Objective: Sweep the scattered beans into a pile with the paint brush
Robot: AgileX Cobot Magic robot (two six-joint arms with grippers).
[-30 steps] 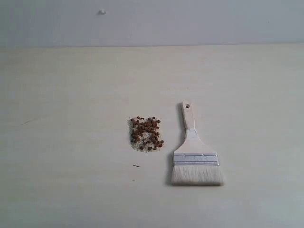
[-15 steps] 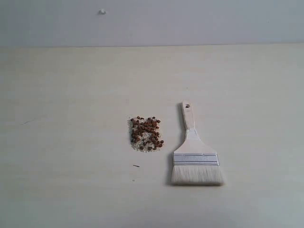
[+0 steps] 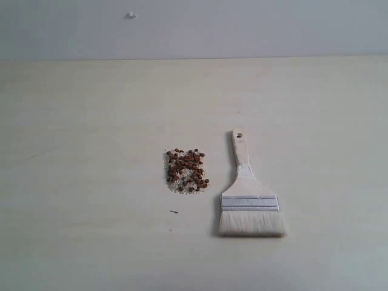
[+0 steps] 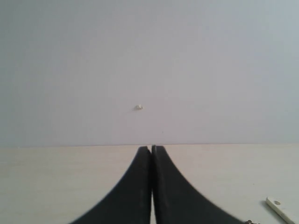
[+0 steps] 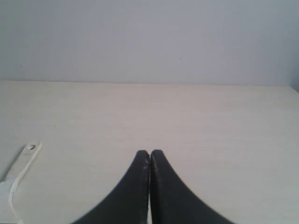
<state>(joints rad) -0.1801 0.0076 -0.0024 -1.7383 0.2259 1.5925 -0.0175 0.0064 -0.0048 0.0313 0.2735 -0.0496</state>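
Plainly, left gripper [image 4: 151, 148] and right gripper [image 5: 149, 152] closed, empty; paint brush [image 3: 249, 202] beside the pile [image 3: 187, 171].

Pale wooden table [image 3: 91, 109]; plain, perhaps greyish wall [image 3: 242, 27] behind.

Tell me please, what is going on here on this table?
Nothing is being handled at this moment. The paint brush lies flat on the table, bristles toward the camera in the exterior view. The beans sit in a small dense cluster to its left, not touching it. The left gripper and the right gripper are both shut and empty, and neither shows in the exterior view. No sweeping is under way.
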